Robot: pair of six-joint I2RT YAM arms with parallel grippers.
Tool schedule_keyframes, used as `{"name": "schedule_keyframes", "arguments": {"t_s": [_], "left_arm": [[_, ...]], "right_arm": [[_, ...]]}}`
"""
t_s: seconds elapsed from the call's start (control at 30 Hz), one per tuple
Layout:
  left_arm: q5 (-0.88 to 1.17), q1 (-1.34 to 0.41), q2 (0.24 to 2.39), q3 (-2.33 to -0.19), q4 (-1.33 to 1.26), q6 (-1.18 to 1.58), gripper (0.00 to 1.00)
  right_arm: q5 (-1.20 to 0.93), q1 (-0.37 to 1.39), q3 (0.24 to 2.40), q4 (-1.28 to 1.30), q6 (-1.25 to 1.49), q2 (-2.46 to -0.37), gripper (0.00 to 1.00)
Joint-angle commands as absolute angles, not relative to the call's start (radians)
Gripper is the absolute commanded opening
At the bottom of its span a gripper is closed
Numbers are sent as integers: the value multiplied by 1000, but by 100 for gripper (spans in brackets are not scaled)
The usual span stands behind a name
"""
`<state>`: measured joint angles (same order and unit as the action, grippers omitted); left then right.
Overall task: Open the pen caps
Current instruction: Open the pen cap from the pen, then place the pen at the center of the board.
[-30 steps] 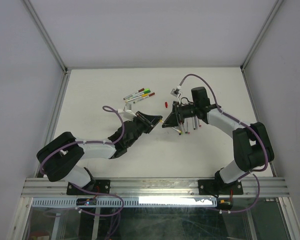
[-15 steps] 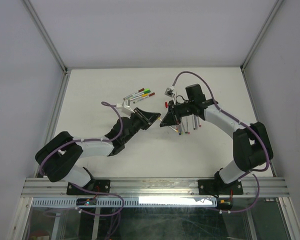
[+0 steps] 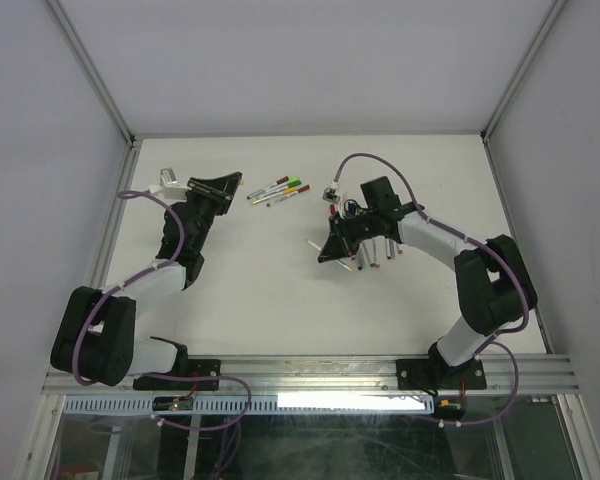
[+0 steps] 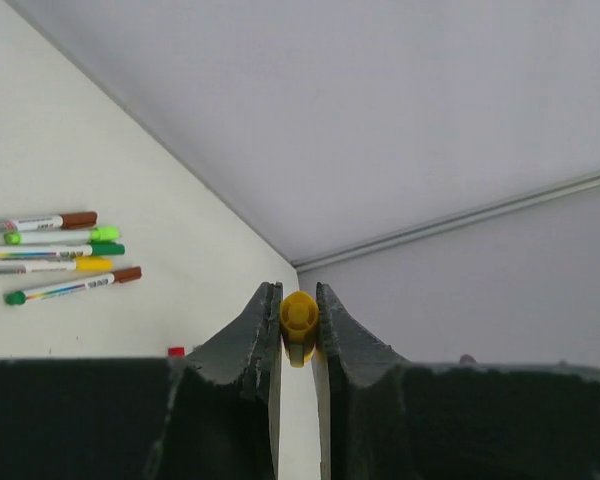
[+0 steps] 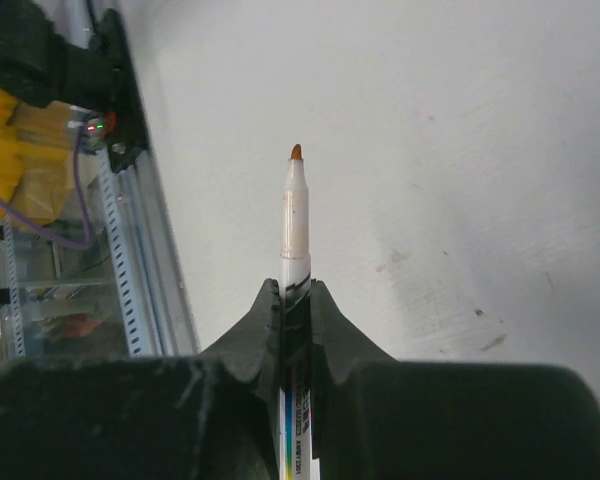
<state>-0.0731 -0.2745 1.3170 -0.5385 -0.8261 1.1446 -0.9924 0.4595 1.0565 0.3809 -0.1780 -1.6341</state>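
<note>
Left end effector point(image 4: 298, 300) pinching yellow cap point(image 4: 299, 314), hovering over far-left part of table point(image 3: 250, 300). Right end effector point(image 5: 296, 292) clamping uncapped orange-tipped pen point(image 5: 296, 215), tip pointing outward. Five capped pens point(image 3: 278, 188) lying grouped at table's far middle.

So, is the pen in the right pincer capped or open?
Open: the pen juts bare-tipped from the right pincer, no cap on it.
</note>
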Motion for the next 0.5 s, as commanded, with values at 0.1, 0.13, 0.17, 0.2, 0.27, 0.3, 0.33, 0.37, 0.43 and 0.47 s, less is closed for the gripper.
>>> {"name": "schedule_keyframes", "arguments": {"t_s": [0.1,0.13,0.17,0.2,0.27,0.3,0.33,0.37,0.43,0.47], "left_arm": [[91,-281,1292,-555,-623,1137,0],[100,-281,1284,-545,-592,1124,0],[107,-281,1273,-531,-560,1113,0],[114,-281,1263,-516,-541,1103,0],[127,-282,1237,-476,-528,1093,0],[131,-283,1225,-458,-526,1091,0],[134,-285,1210,-439,-526,1089,0],[135,-287,1199,-423,-526,1088,0],[139,-293,1168,-393,-527,1088,0],[138,-296,1160,-381,-528,1088,0]], "right_arm": [[-537,488,973,156,96,-1623,0],[-479,500,973,149,120,-1628,0],[-412,512,975,145,138,-1634,0],[-351,525,978,144,149,-1642,0],[-214,549,988,147,171,-1665,0],[-143,558,994,153,181,-1677,0],[-94,568,1000,157,189,-1689,0],[-51,577,1005,159,195,-1698,0],[8,600,1013,164,193,-1712,0],[43,607,1016,165,187,-1718,2]]}}
